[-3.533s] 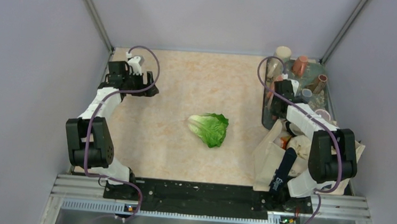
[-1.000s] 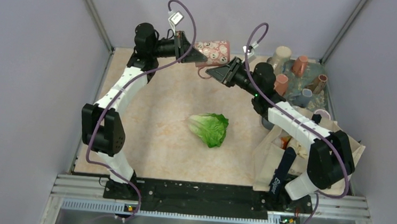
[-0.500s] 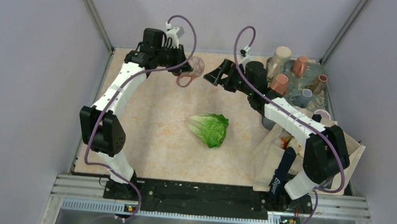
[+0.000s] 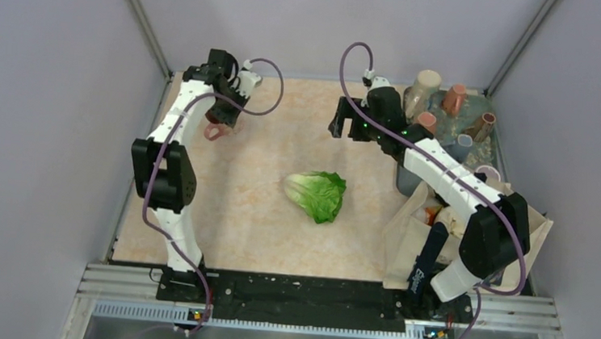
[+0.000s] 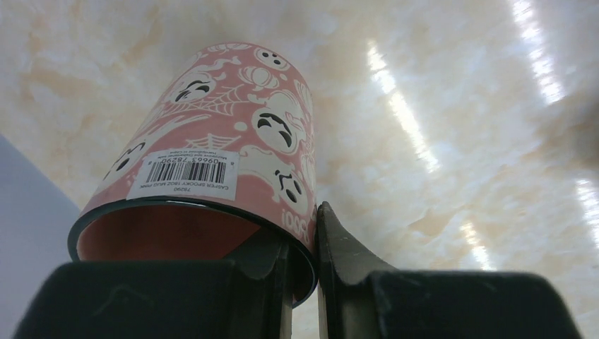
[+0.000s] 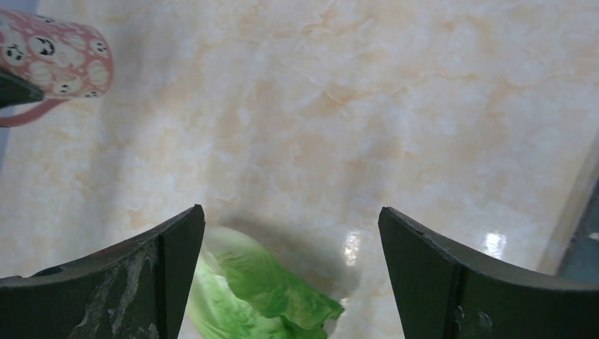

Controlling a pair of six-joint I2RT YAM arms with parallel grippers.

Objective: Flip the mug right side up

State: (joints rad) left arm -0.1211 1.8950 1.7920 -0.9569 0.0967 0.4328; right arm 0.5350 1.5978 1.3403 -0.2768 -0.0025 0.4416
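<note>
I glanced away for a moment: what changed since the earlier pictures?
The left gripper, shut on the pink ghost-patterned mug, carried it from mid-air down toward the far-left marbled tabletop. The right gripper drew back, open. The green lettuce head stayed put.

Plain lilac walls (image 4: pixel 37 76) around a glossy beige marbled tabletop (image 4: pixel 244 222), metal corner posts (image 4: pixel 140 19)
</note>
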